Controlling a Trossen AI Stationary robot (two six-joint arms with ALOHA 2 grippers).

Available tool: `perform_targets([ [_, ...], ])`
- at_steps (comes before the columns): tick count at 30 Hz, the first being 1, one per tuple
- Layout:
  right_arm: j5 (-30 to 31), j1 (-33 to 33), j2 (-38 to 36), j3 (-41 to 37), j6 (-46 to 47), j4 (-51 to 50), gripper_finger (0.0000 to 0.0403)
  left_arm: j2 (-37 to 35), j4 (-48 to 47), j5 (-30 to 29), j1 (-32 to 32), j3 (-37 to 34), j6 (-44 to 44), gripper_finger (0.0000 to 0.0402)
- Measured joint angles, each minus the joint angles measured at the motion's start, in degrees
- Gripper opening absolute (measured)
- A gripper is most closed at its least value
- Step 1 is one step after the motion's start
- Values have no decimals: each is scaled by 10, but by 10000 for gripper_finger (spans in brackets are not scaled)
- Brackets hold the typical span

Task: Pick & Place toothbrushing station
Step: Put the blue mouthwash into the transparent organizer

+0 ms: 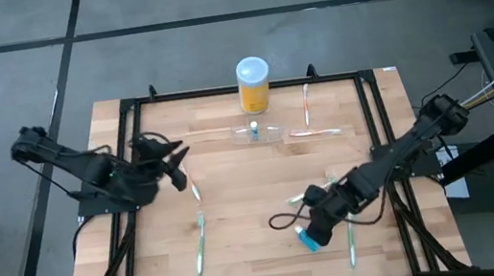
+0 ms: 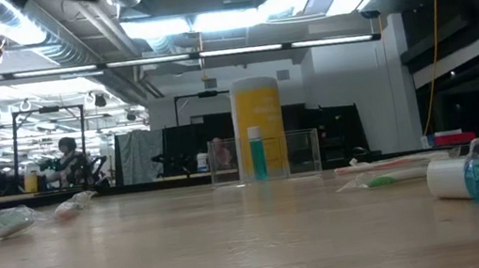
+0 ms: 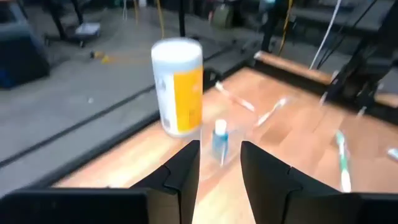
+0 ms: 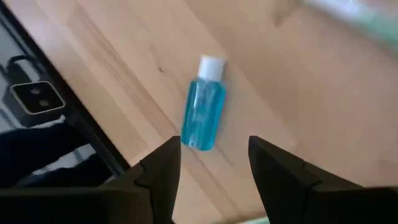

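The toothbrushing station (image 1: pixel 269 133) is a clear holder standing on the table's far middle, with a small blue bottle (image 1: pixel 254 129) upright in it; the low view shows the station (image 2: pixel 299 152) in front of a yellow container. My left gripper (image 1: pixel 179 157) hovers open over the table's left part, pointing toward the station (image 3: pixel 239 129), nothing between its fingers (image 3: pixel 186 163). My right gripper (image 4: pixel 212 146) is open above a second blue bottle (image 4: pixel 204 113), which lies on its side near the table's front right (image 1: pixel 308 238).
A yellow white-lidded container (image 1: pixel 254 84) stands just behind the station. Wrapped toothbrushes lie scattered: two at the left front (image 1: pixel 201 241), two at the far right (image 1: pixel 308 105), one near the right front edge (image 1: pixel 349 245). A black frame (image 1: pixel 221 90) rims the table.
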Motion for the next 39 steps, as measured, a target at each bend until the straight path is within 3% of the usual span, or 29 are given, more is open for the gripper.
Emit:
perform_targets([
  [4,19,13,0,-61,71,122,200,35,-14,52,18,0,-42,104],
  [6,46,7,3,-74,78,133,206,47,-14,72,27,0,-43,104],
  [9,71,-11,20,-74,47,137,220,56,-14,89,43,0,-43,104],
  [12,56,-25,53,-74,7,162,237,57,-14,100,54,1,-36,104],
  [22,13,-30,133,-73,-32,231,258,56,-16,98,57,31,3,104],
  [39,26,-39,146,-72,-7,251,249,56,-46,96,57,32,4,104],
])
